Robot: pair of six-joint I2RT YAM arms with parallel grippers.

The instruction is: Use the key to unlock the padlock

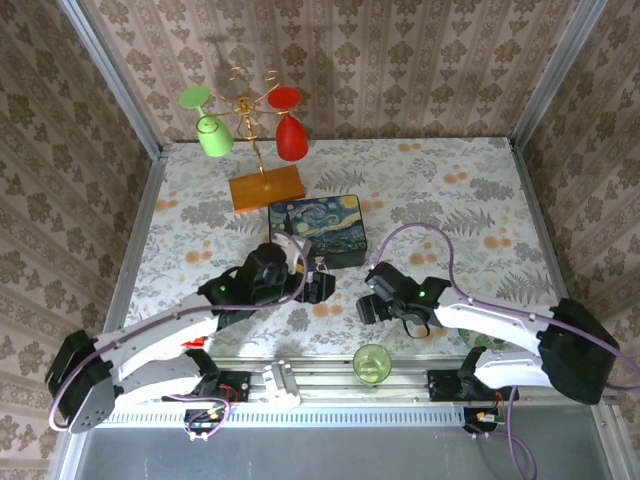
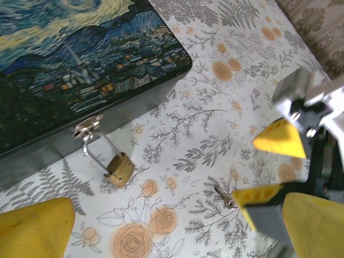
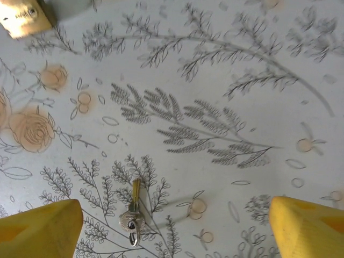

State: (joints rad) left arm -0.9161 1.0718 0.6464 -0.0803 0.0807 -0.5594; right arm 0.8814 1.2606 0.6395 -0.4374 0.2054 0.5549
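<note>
The right claw (image 3: pixel 172 215) is wide open above the table (image 3: pixel 215 80), so I would center it on the flat key (image 3: pixel 134 207), lower straight, then close gently.

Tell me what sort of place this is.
Likely a staged robot test cell: brown patterned wallpaper panels between aluminium frame posts, a floral tablecloth, and props like a dark blue painted box and a gold wire glass stand.
</note>
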